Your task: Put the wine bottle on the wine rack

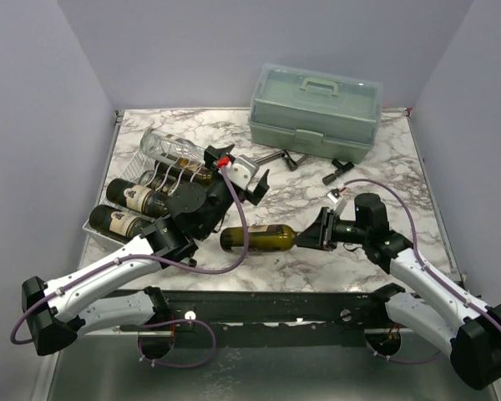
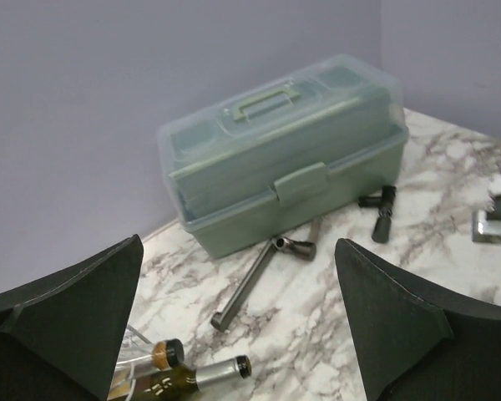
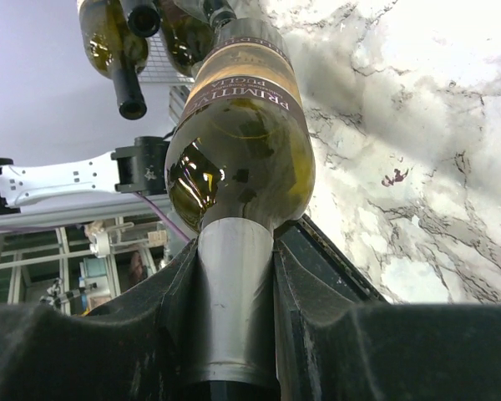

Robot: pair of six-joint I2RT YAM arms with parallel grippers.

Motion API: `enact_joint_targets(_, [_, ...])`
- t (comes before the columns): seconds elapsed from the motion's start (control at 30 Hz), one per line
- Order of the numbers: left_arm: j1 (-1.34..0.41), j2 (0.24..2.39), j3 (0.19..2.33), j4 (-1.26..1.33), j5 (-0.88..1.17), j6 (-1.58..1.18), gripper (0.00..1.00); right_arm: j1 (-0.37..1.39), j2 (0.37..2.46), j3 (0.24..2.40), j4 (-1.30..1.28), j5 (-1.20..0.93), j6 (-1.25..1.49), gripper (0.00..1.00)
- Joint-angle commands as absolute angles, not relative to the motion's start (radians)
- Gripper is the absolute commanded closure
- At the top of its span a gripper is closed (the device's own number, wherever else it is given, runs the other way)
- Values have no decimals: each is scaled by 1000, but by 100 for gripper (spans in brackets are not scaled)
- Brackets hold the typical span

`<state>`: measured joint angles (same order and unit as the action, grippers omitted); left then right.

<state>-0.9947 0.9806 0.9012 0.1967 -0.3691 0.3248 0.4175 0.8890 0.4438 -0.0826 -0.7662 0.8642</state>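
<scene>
A green wine bottle (image 1: 259,238) with a pale label is held on its side above the marble table, near the front middle. My right gripper (image 1: 319,230) is shut on its silver foil neck (image 3: 234,317), and the body (image 3: 242,142) stretches away toward the rack. The white wire wine rack (image 1: 93,227) sits at the left and holds a clear bottle (image 1: 169,148) and three dark bottles (image 1: 142,197). Above the rack's right end, my left gripper (image 1: 249,179) hangs open with nothing between its fingers (image 2: 67,322). Two bottle necks (image 2: 196,374) show below it.
A pale green plastic toolbox (image 1: 315,110) stands at the back right. In front of it lie a grey metal bar tool (image 2: 255,280) and a small black piece (image 1: 338,171). Pale lavender-grey walls close in the table on three sides.
</scene>
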Motion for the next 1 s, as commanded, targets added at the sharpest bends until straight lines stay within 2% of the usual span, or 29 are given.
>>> enact_joint_targets(0.0, [-938, 1033, 956, 272, -468, 286, 1, 416, 853, 478, 20, -794, 941, 99])
enact_joint_targets(0.23, [-847, 1054, 968, 325, -457, 252, 1, 416, 781, 533, 2, -763, 995, 99])
enact_joint_targets(0.4, [-792, 1029, 932, 349, -402, 257, 1, 415, 806, 597, -12, -775, 1024, 99])
enact_joint_targets(0.67, [-762, 974, 830, 409, -305, 329, 1, 416, 937, 667, 239, -812, 1143, 99])
enact_joint_targets(0.97, [-759, 965, 816, 417, -331, 313, 1, 509, 1183, 765, 539, -752, 1263, 99])
